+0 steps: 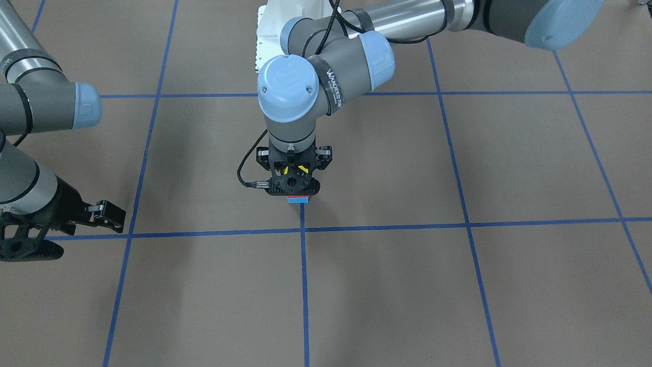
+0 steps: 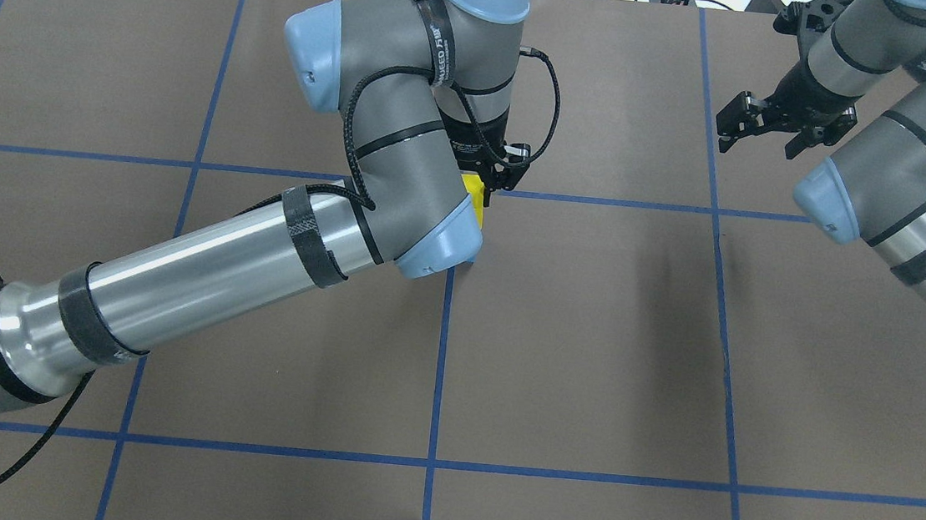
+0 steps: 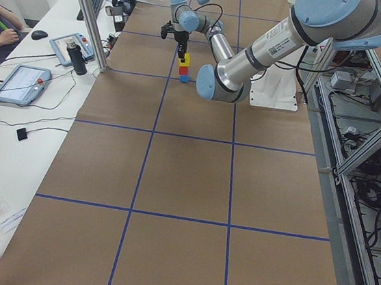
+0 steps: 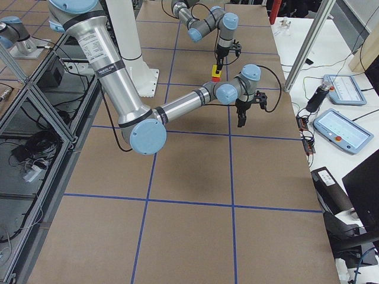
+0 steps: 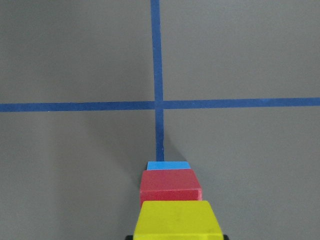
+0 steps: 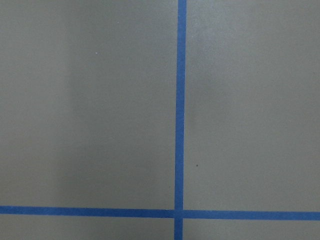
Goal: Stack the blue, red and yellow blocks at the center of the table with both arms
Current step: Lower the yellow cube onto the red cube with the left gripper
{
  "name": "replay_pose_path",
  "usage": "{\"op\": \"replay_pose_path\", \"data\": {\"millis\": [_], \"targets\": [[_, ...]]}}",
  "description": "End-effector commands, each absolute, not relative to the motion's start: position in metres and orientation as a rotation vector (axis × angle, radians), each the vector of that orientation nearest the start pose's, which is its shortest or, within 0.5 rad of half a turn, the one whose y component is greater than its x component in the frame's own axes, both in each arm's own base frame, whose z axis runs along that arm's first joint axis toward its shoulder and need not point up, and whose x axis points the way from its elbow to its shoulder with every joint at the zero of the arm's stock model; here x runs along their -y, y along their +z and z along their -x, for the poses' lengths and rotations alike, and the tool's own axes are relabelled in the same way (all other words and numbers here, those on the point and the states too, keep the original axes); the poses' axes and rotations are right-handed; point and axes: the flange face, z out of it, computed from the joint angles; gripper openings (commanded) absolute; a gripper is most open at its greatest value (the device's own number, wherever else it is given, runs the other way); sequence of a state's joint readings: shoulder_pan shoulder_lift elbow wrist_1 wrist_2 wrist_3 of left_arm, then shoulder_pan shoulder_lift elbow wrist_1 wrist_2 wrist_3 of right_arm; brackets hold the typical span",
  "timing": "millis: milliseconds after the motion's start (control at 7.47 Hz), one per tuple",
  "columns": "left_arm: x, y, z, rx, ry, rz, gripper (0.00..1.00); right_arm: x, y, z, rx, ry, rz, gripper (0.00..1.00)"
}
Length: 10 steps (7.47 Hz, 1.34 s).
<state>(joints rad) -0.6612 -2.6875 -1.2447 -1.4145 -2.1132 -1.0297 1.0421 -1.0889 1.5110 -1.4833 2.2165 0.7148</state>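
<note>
Left gripper: fingers pinching the yellow block, seated atop the red block, which rests on the blue block. The stack stands just beside the central tape cross, and the grip likely steadies it before release. Right gripper: fingers spread, empty, parked well apart, presumably to stay clear.

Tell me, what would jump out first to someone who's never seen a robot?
A little tower at the centre of the brown table: a yellow block on a red block on a blue block, beside a crossing of blue tape lines. The grey left arm bends over it, jaws gripping the yellow one. The right arm hangs off to the side, jaws open.
</note>
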Motion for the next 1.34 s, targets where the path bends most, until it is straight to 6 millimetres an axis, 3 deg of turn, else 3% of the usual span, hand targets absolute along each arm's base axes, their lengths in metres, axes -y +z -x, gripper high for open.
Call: {"op": "replay_pose_path", "data": {"millis": [0,937,1205], "targets": [[0.549,0.0814,-0.5724,-0.803,0.055,0.086,0.0,0.6249,0.3994,0.2793,0.799,0.013,-0.032,0.99],[0.5519,0.0813,-0.57,-0.807,0.017,0.093,0.02,0.6247,0.3983,0.2805,0.801,0.01,-0.032,0.99],[0.5519,0.0813,-0.57,-0.807,0.017,0.093,0.26,0.6249,0.3994,0.2793,0.799,0.013,-0.032,0.99]]}}
